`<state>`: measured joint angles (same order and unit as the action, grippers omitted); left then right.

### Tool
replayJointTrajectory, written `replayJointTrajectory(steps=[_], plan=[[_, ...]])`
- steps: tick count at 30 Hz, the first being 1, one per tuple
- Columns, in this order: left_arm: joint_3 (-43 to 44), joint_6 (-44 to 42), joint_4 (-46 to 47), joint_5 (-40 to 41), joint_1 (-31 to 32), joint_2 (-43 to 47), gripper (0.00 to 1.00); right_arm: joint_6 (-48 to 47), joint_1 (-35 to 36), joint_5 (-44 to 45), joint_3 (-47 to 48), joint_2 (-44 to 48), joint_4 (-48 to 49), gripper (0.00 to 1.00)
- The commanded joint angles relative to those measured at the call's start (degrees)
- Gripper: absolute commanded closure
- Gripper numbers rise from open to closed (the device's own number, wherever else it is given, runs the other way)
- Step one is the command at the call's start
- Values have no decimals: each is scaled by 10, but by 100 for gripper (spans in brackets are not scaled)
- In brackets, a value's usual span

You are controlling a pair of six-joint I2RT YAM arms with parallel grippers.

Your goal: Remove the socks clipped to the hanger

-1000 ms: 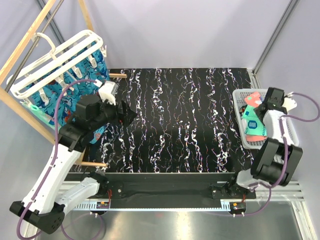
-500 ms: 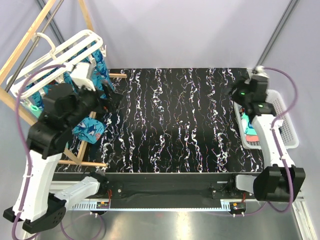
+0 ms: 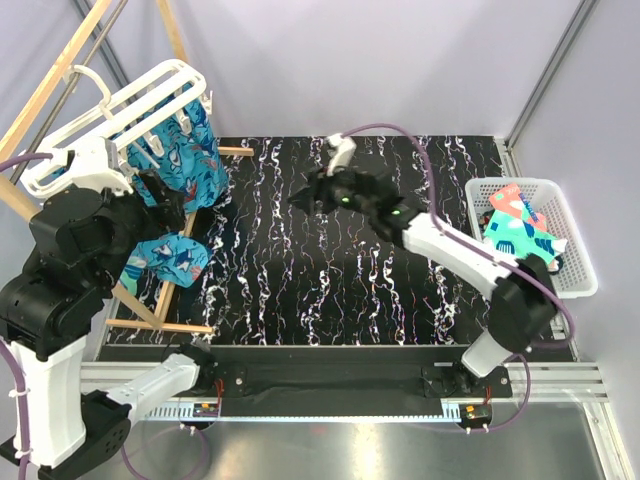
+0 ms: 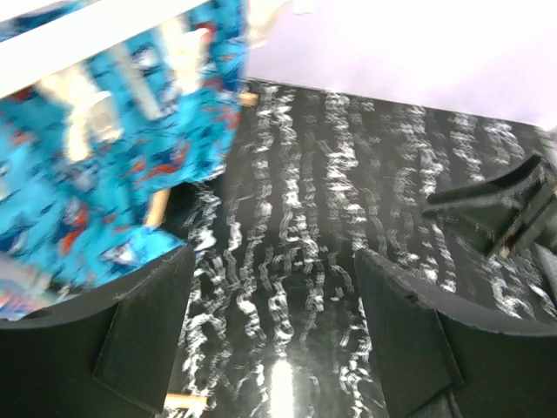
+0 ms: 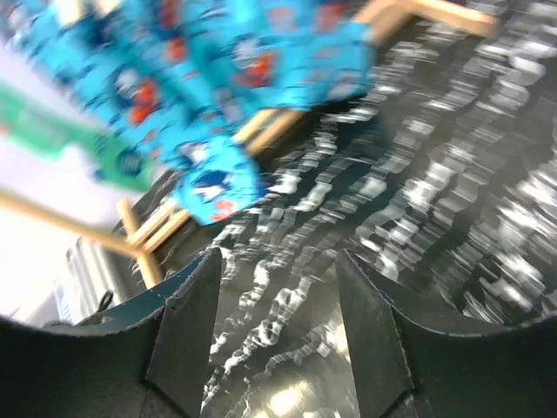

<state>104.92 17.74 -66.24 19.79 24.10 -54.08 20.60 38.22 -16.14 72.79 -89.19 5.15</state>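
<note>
The left gripper [image 4: 278, 335] hangs just beside the hanger's near end, its fingers spread wide with nothing between them. The right gripper [image 5: 278, 322] reaches in from the hanger's right side over the table, also spread and empty.

Under the hanger [image 3: 120, 105] hang the blue patterned socks [image 3: 188, 165], pinched at their top edges by small white clips [image 3: 183, 124]. One blue sock [image 3: 165, 260] droops lower, level with the wooden frame [image 3: 185, 327] that carries the hanger. These look light, limp and stretchy. They should fold and swing when touched, so the best hold is probably on the fabric just below a clip, pulling down and away until the clip lets go. The hanger is light plastic on a hook and may swing or tilt with the pull.

Right of the hanger lies the table [image 3: 380, 280], black with white marbled streaks, glossy and flat. Far to the hanger's right, a white basket [image 3: 578, 250] holds loose socks [image 3: 515, 240] in coral and teal. Pale grey walls [image 3: 380, 60] close the space behind.
</note>
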Motion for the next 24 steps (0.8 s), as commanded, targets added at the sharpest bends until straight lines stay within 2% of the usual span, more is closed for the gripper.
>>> replayJointTrajectory(steps=[1, 5, 9, 14, 21, 24], plan=[[4, 21, -33, 96, -2, 5, 22, -68, 58, -49, 77, -43, 107, 38], [23, 24, -32, 97, -2, 10, 26, -100, 129, -87, 159, -153, 145, 38], [34, 20, -43, 101, -2, 11, 25, -72, 157, -124, 256, -250, 163, 40], [39, 17, -40, 67, -2, 16, 25, -74, 190, -155, 387, -364, 166, 40], [69, 17, -56, 23, -3, 8, 25, -57, 226, -159, 475, -463, 242, 43], [68, 13, -59, 17, -2, 10, 25, -58, 243, -159, 526, -505, 244, 44]])
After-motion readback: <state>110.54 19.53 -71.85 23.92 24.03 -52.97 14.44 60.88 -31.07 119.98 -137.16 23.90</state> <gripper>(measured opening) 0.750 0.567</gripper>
